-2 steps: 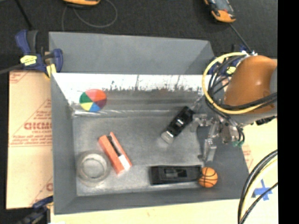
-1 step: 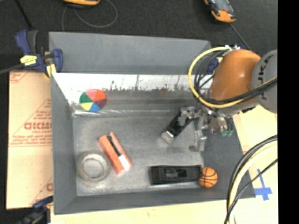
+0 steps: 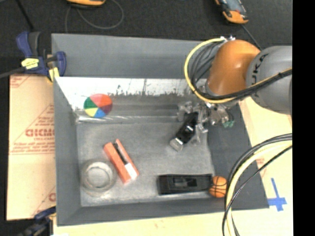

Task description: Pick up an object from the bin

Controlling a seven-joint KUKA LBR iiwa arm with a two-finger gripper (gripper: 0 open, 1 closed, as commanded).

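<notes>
End effector low in bin

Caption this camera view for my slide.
End effector over grey metal bin's right half, apart from orange rectangular block.

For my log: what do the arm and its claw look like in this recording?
The arm is grey and rounded, with dark lettering on it. An orange domed cover caps the wrist, ringed by yellow and grey cables. The claw is small, bare metal with black parts.
</notes>
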